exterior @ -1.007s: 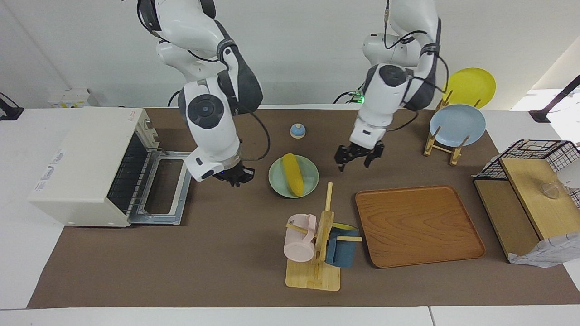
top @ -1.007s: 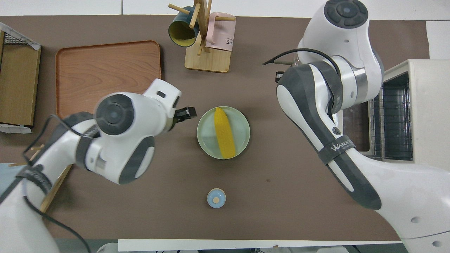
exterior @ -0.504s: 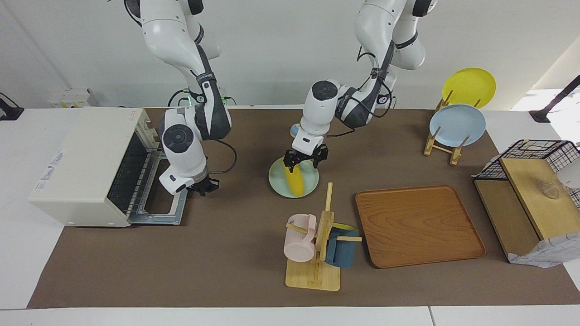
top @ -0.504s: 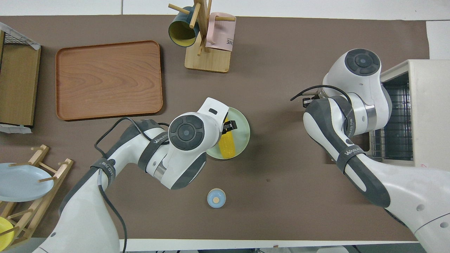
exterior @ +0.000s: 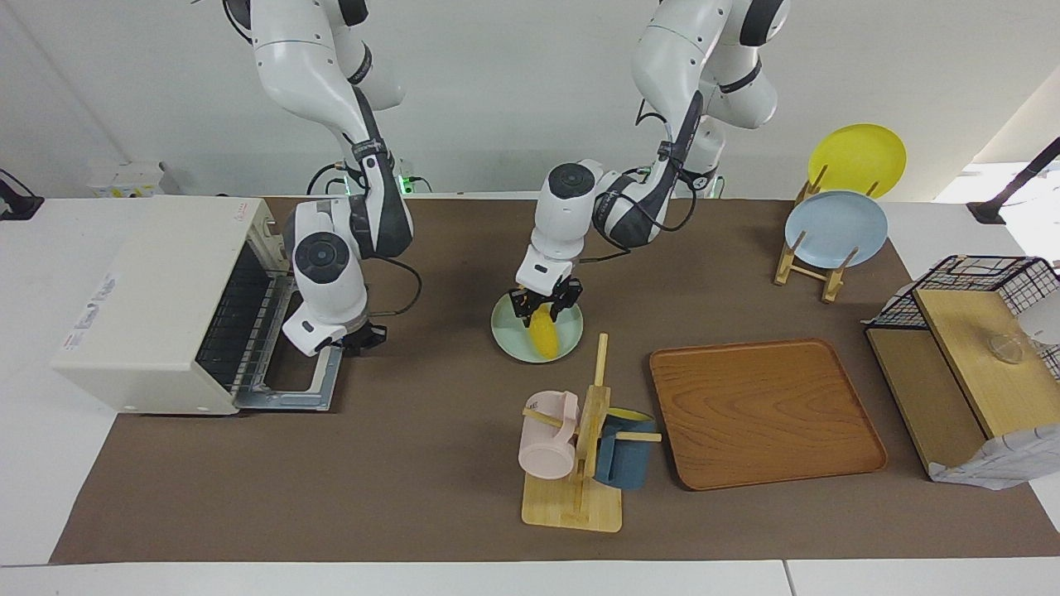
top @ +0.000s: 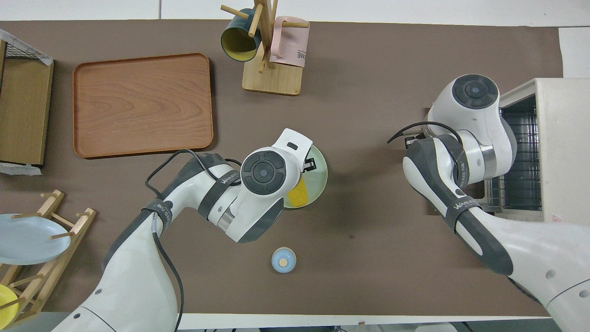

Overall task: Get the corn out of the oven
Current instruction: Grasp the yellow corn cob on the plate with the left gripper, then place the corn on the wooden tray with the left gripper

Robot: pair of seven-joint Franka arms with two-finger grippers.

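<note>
your left gripper [exterior: 546, 305] is down at the corn [exterior: 543, 333], its fingers spread either side of the cob's middle; you can't tell whether they press on it. the corn lies on the pale green plate [exterior: 568, 341] in the middle of the table, well apart from the oven [exterior: 157, 298], between the small blue bell [top: 283, 259] and the wooden mug rack [exterior: 580, 463]. the oven stands at the right arm's end of the table, its door [exterior: 302, 364] dropped flat and the rack [top: 518, 161] showing. your right gripper [exterior: 362, 340] sits at the edge of that open door; you can't tell how its fingers stand. a wooden tray [exterior: 766, 411] lies toward the left arm's end, with the plate stand [exterior: 816, 269] nearer the robots.
</note>
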